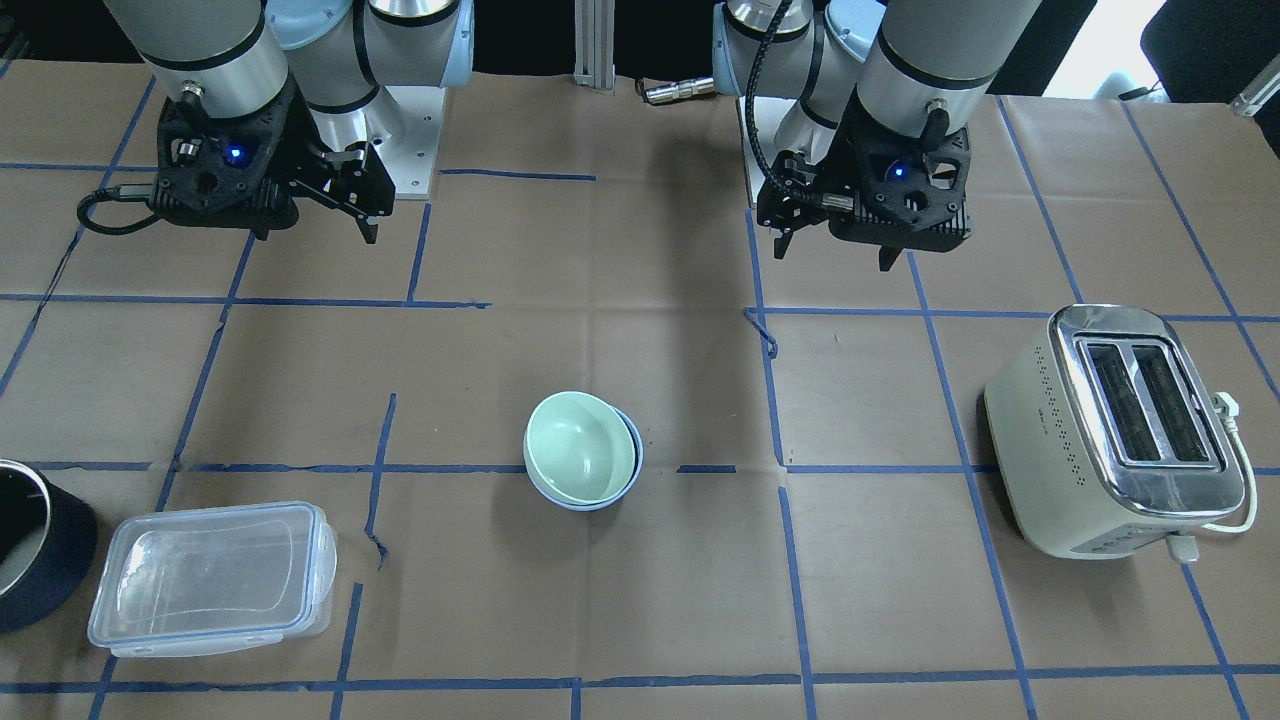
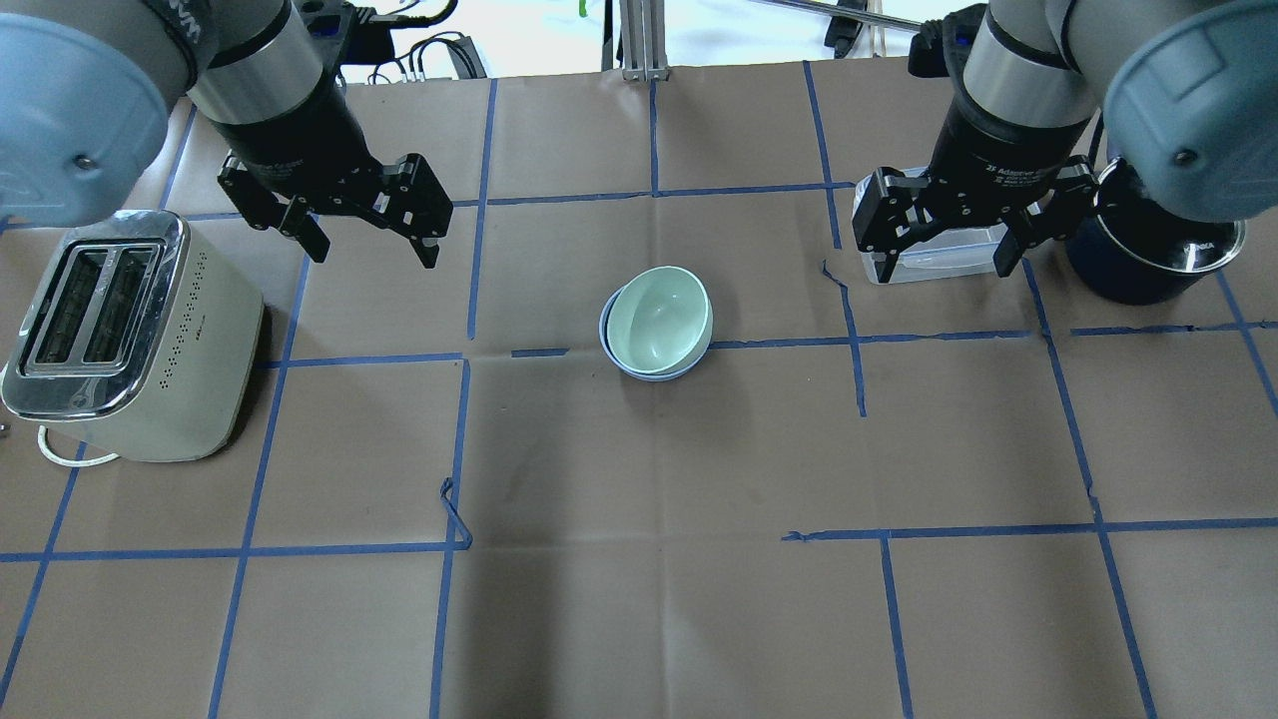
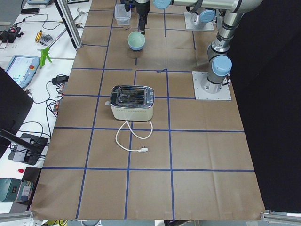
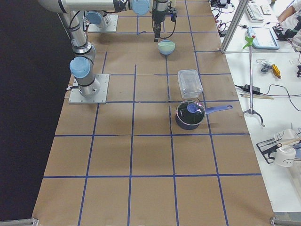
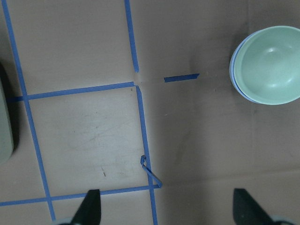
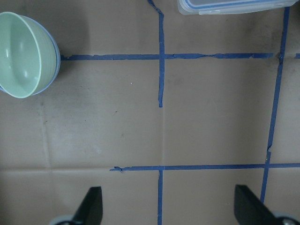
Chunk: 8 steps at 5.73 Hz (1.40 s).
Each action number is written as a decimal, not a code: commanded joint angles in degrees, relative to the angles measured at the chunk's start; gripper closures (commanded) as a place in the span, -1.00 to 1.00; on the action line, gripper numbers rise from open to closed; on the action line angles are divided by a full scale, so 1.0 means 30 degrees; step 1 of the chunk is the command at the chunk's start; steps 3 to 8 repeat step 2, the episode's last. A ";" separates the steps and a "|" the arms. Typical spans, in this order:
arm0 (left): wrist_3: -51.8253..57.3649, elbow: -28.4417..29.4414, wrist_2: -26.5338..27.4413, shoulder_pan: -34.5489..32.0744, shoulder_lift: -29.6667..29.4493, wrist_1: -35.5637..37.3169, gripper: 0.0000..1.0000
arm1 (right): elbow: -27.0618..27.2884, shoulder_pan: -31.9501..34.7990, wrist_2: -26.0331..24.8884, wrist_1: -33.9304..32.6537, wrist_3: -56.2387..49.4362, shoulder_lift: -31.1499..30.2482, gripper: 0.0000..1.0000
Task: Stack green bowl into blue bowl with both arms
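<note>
Green bowl: the green bowl [image 1: 580, 445] sits nested inside the blue bowl [image 1: 628, 482], mouth up and a little off-centre. A thin crescent of blue rim shows past it on the robot's left side.
Blue bowl: stands on the worktop [image 2: 649, 549] with the green bowl in it, beside a crossing of the blue tape lines. Neither arm touches it.
Left end effector: the left end effector [image 2: 374, 250] hangs above the worktop to the robot's left of the blue bowl, well apart from it. Its two fingers are spread wide and there is nothing between them. Its wrist view looks straight down on brown paper, with both bowls near the upper right corner.
Right end effector: the right end effector [image 2: 947, 270] hangs above the worktop to the robot's right of the blue bowl, also well apart. Its fingers are likewise spread wide and grip nothing. Its wrist view has the bowls at the left edge.
Toaster: a cream and chrome toaster [image 2: 130, 340] stands well to the robot's left of the blue bowl, beyond the left end effector, with its white cord lying loose beside it.
Container: a clear lidded container [image 1: 215, 575] lies well to the robot's right of the blue bowl.
Pot: a dark blue pot [image 4: 190, 115] stands farther from the blue bowl than the container, on the same side.
Worktop: brown paper marked into squares by blue tape.
</note>
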 commanded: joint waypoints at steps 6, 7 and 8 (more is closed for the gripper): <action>0.0000 -0.0020 0.0000 0.0008 0.0029 -0.0024 -0.97 | 0.0024 0.0012 -0.0160 -0.0001 0.0012 -0.0003 -1.00; 0.0000 -0.0020 0.0000 0.0008 0.0029 -0.0024 -0.97 | 0.0024 0.0012 -0.0160 -0.0001 0.0012 -0.0003 -1.00; 0.0000 -0.0020 0.0000 0.0008 0.0029 -0.0024 -0.97 | 0.0024 0.0012 -0.0160 -0.0001 0.0012 -0.0003 -1.00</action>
